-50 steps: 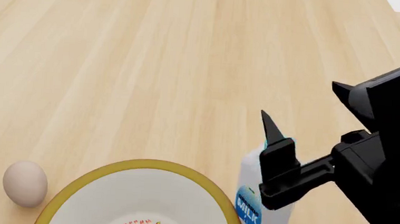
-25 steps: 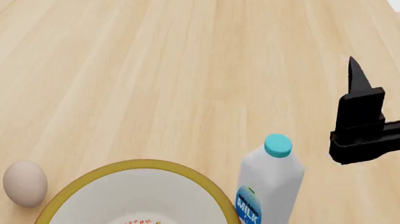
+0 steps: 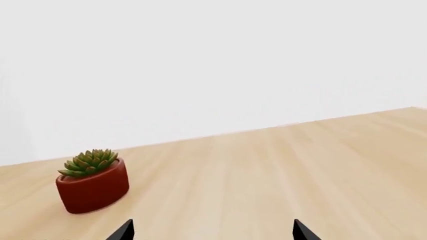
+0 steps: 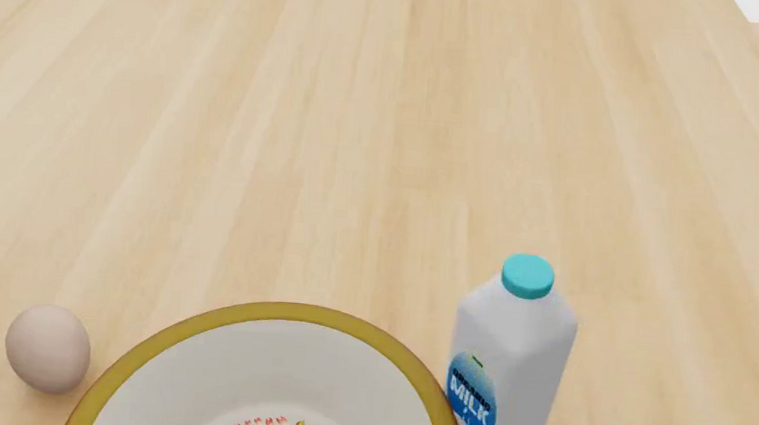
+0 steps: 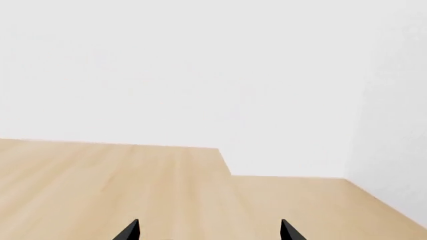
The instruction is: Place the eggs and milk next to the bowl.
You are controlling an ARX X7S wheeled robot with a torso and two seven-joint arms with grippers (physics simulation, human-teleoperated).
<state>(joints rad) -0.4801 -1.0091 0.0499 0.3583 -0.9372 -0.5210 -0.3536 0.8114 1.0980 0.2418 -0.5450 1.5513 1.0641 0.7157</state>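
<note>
One egg (image 4: pixel 48 347), pale beige, lies on the wooden table (image 4: pixel 359 121) at about 9 o'clock of the bowl (image 4: pixel 267 385), just beside its yellow rim. The milk (image 4: pixel 508 367) stands upright at the bowl's 3 o'clock, touching or nearly touching the rim. The left gripper (image 3: pixel 212 231) is level and spread wide, with a potted succulent (image 3: pixel 92 180) ahead. The right gripper (image 5: pixel 209 230) is level too, fingertips wide apart, holding nothing.

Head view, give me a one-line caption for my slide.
Milk bottle standing upright beside the yellow-rimmed bowl, one pale egg on its other side.
</note>
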